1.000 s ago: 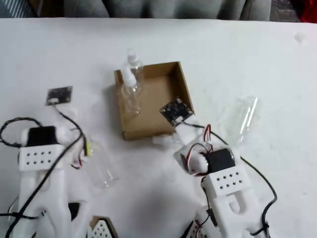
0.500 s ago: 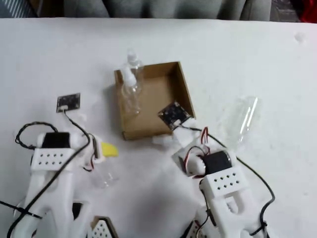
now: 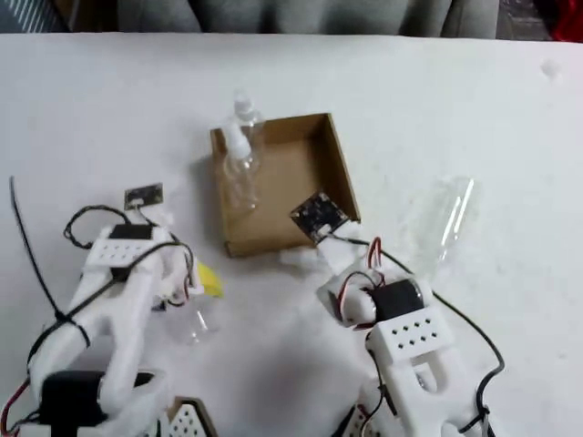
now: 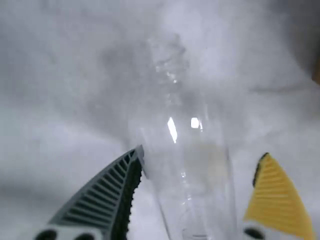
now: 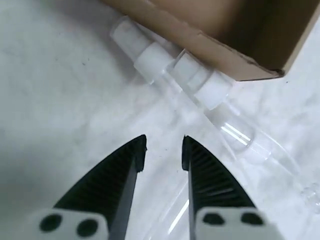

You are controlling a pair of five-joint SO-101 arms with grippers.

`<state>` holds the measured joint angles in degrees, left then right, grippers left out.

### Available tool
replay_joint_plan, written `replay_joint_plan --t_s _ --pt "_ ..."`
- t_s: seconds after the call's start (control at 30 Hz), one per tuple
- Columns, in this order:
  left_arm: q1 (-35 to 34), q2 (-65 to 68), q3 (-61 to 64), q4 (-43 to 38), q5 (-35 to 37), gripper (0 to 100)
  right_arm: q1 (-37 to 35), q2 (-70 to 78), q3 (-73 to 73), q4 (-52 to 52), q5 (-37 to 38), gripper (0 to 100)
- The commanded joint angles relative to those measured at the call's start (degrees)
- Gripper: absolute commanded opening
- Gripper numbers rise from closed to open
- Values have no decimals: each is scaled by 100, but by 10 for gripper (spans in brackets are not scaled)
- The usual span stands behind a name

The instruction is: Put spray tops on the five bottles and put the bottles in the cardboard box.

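White table (image 3: 455,91), left arm (image 3: 118,282) low, fingers (image 4: 110,195) wide astride a clear bottle (image 4: 190,165).

There is one cardboard box (image 3: 296,173). I see several clear bottles (image 3: 446,214), some with spray tops (image 5: 150,62).

Glossy clear plastic bottle (image 4: 192,170), matt brown cardboard box (image 3: 296,173), matt white table (image 3: 455,91).
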<state>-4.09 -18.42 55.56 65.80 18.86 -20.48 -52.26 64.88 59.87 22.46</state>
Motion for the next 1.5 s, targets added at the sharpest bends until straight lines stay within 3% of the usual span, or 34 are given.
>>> replay_joint_plan --t_s 0.0,0.03,0.07,0.17,0.33,0.47,0.77,1.47 --pt "215 110 -360 -334 62 91 -31 -101 -53 -66 62 84" --pt "207 110 -369 -404 62 20 -31 -101 -44 -66 62 84" --pt "198 110 -369 -484 53 14 -31 -101 -18 -84 62 84" --pt "198 110 -369 -519 18 100 -22 -101 9 -66 62 84" --pt "189 110 -404 -501 -1512 64 84 -101 105 -84 62 84" --pt "101 110 -519 -360 -2163 72 295 -101 114 -84 79 84" --pt "-180 145 -774 -123 -1530 378 356 -101 105 -92 97 84" --pt "-154 189 -1327 -158 -1530 358 347 -66 114 -92 53 84"
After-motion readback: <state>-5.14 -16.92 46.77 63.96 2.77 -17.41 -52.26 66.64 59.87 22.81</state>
